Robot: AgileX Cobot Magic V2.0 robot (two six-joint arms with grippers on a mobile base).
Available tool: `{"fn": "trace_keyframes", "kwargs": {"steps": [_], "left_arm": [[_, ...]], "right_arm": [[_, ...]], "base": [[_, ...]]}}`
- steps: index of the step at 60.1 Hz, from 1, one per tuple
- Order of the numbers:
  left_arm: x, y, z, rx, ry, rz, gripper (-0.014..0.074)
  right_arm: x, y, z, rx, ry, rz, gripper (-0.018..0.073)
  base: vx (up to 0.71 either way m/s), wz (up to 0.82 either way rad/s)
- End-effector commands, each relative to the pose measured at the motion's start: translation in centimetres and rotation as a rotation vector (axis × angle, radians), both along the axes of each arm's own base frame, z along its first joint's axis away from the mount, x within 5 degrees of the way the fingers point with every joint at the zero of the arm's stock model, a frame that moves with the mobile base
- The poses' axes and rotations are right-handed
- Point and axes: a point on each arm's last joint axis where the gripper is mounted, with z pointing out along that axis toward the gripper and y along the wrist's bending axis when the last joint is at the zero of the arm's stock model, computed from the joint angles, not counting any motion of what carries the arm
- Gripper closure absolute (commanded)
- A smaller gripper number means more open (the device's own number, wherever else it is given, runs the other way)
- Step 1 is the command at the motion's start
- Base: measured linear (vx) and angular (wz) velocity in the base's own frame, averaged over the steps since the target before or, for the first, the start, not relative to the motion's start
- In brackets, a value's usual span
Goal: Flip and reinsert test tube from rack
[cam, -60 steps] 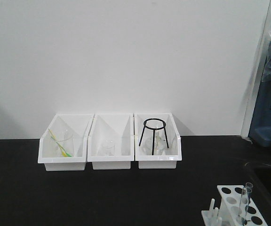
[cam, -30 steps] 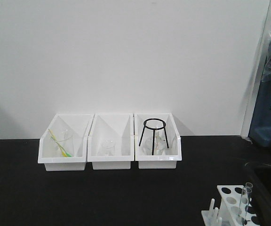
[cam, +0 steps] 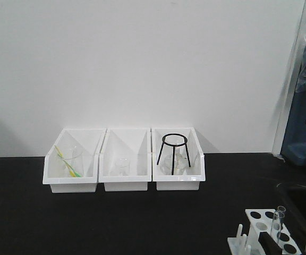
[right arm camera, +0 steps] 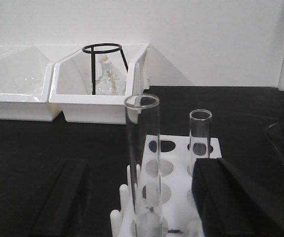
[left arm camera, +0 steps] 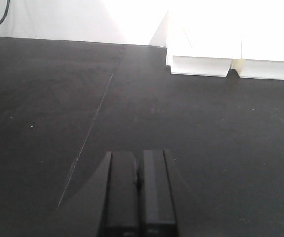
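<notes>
a black table (cam: 116, 223) fills the lower half of the front view, with a white wall (cam: 142, 64) above. three white bins (cam: 125, 186) sit side by side at centre left against the wall; the rightmost one holds a black ring tripod (cam: 172, 162). the rack (right arm camera: 174, 148) stands at the lower right corner of the front view. the right gripper (right arm camera: 143, 170) is spread wide, its dark fingers (right arm camera: 65, 197) on either side of the rack's near end, touching no glass. the left gripper (left arm camera: 138, 197) is closed on nothing, low over bare table. the test tube (right arm camera: 142, 133) stands upright in the rack, rim up, at lower centre of the right wrist view, with a second tube (right arm camera: 200, 131) behind it to the right.
</notes>
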Motion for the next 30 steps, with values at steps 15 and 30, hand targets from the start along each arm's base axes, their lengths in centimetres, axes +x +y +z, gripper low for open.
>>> {"fn": "trace_keyframes", "kwargs": {"steps": [15,30], "left_arm": [[0.1,-0.1,0.7,0.006,-0.089,-0.012,0.0603],[0.1,-0.1,0.7,0.006,-0.089,-0.012,0.0603]], "right_arm": [[3.3,0.3,2.0,0.028,-0.245,0.029,0.0084],[3.6,0.3,1.8,-0.026,-0.249,0.031,0.0367]], "base": [[0.0,0.0],[0.0,0.0]]}}
